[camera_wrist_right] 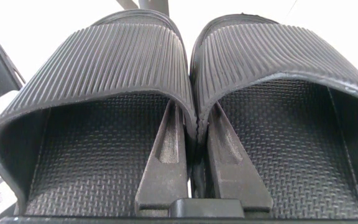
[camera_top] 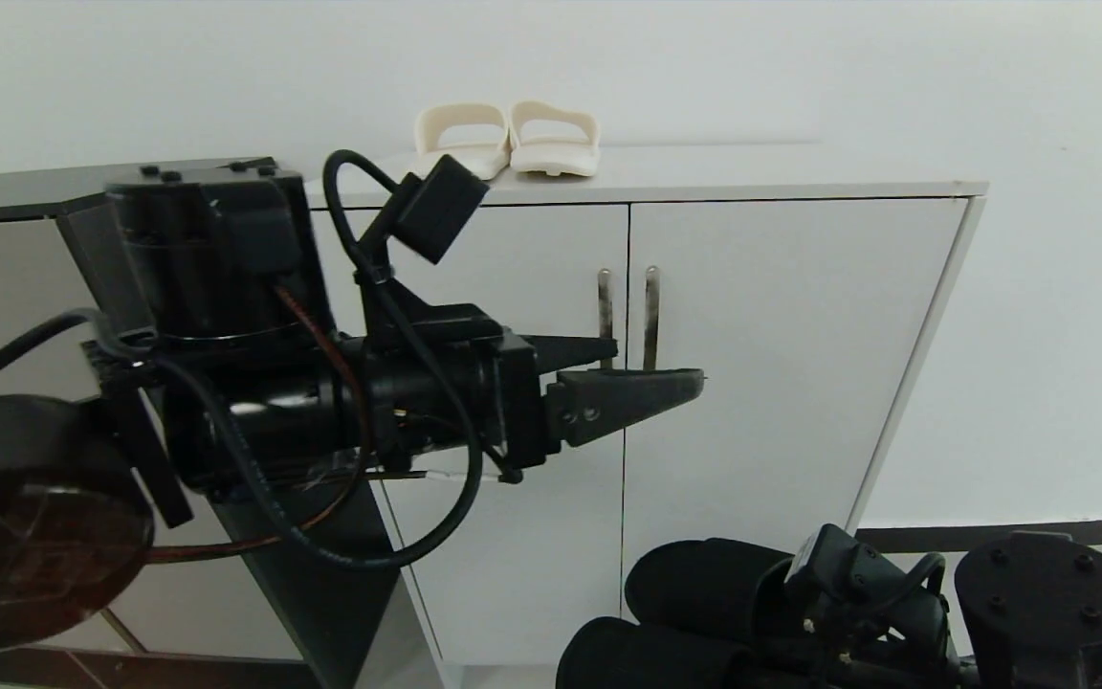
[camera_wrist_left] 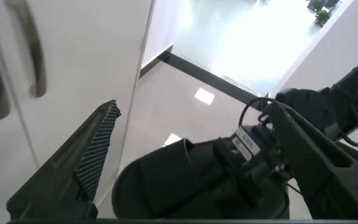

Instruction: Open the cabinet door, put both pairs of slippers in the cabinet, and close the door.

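Closer, right tool (camera_wrist_right: 193, 111) (astride black slippers (camera_wrist_right: 98, 68))

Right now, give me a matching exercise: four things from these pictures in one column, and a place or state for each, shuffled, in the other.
Things:
1. cream slippers
2. black slippers
3. cabinet doors
4. left gripper

Places or states:
A. shut
B. open, by the door handles
C. on top of the cabinet
D. clamped in the right gripper

Pairs: 1-C, 2-D, 3-A, 4-B
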